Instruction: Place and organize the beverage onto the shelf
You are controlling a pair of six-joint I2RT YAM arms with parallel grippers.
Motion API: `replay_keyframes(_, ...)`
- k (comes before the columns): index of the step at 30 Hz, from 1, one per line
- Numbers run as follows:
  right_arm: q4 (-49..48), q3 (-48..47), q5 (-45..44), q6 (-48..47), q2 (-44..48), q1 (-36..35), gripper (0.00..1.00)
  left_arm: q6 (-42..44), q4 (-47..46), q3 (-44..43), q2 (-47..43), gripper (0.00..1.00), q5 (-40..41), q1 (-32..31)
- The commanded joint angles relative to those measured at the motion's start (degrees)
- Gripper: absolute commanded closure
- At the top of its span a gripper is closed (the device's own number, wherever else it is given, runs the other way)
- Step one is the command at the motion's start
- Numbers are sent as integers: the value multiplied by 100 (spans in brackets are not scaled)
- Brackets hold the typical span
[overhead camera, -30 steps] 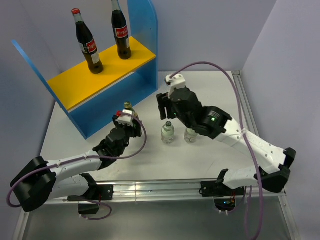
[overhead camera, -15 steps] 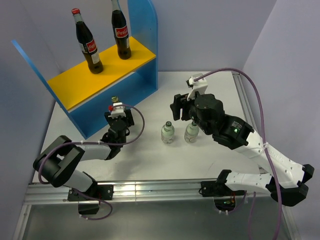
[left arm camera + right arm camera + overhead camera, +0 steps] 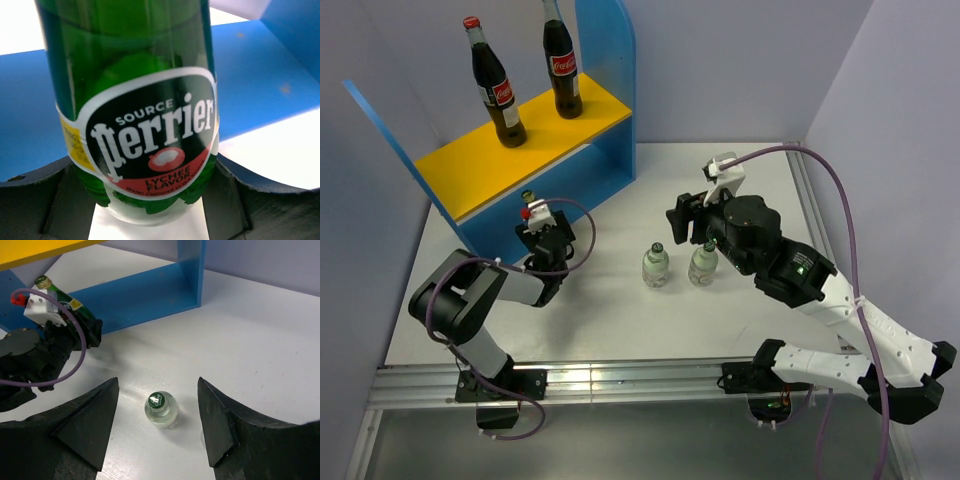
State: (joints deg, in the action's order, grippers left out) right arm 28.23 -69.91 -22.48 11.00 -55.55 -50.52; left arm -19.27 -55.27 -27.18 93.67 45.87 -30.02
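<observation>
Two tall cola bottles [image 3: 498, 85] [image 3: 561, 65] stand on the yellow top board [image 3: 490, 160] of the blue shelf. My left gripper [image 3: 542, 230] is shut on the small dark green Perrier bottle [image 3: 530, 200], held upright just in front of the shelf's blue lower panel; the bottle [image 3: 140, 115] fills the left wrist view between the fingers [image 3: 45, 200]. Two small clear bottles [image 3: 656, 266] [image 3: 703, 264] stand mid-table. My right gripper [image 3: 688, 222] is open and empty, above and behind them. In the right wrist view one clear bottle [image 3: 161, 407] sits below the open right gripper [image 3: 159, 435].
The white table [image 3: 740, 180] ends at a metal rail [image 3: 620, 380] at the near edge. Grey walls close in the left, back and right. The shelf's tall blue side panel [image 3: 610, 60] stands right of the cola bottles. Purple cables loop over both arms.
My left arm has folded back and carried the green bottle left, close to the shelf front. My right arm has drawn back to the right, uncovering more of the right clear bottle.
</observation>
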Motion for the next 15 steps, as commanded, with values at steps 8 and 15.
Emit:
replay_keyframes(8,-625,276,349,-90,325,60,28,-542,-950,-780,450,100,1062,181)
replay_keyframes(15,-748,443,568,-55,431,69,28,-719,-303,-1227,670,100,1416,207)
